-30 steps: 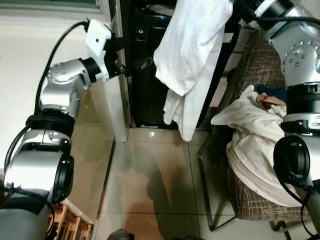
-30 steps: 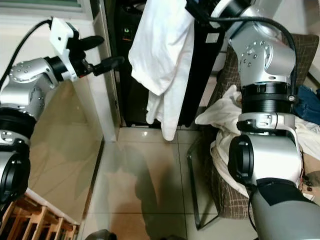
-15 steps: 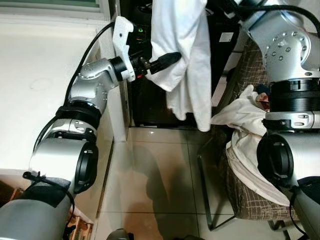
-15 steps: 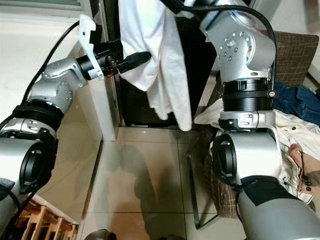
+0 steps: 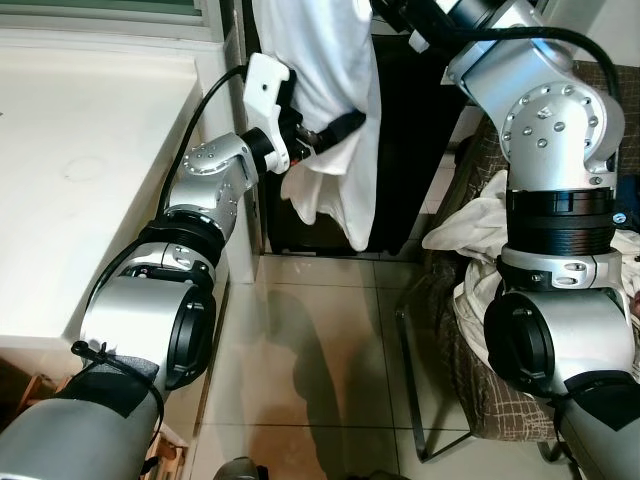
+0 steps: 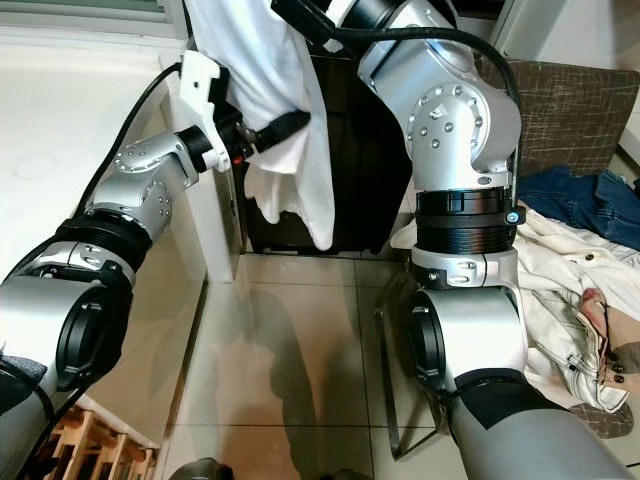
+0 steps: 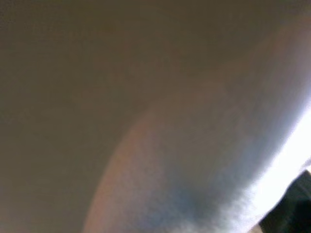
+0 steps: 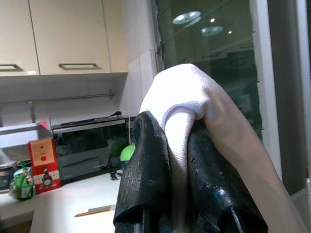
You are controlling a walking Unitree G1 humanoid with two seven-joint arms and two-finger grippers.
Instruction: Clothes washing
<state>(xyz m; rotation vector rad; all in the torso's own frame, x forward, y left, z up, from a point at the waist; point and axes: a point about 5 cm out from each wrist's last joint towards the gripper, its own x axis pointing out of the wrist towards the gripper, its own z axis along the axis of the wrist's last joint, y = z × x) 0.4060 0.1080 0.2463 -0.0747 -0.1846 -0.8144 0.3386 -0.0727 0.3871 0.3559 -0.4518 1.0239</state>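
While the right hand [image 8: 177, 145] pinches a fold of the white garment [image 5: 335, 120] tight between its two black fingers [image 8: 146, 170], the cloth hangs down the upper middle of the frame before a dark appliance [image 5: 400, 190]. The left hand [image 5: 345, 125] reaches in from the left and presses into the cloth; whether it is wide or narrow cannot be told. More clothes [image 6: 570, 290] lie heaped on a chair [image 5: 470, 390] at the right.
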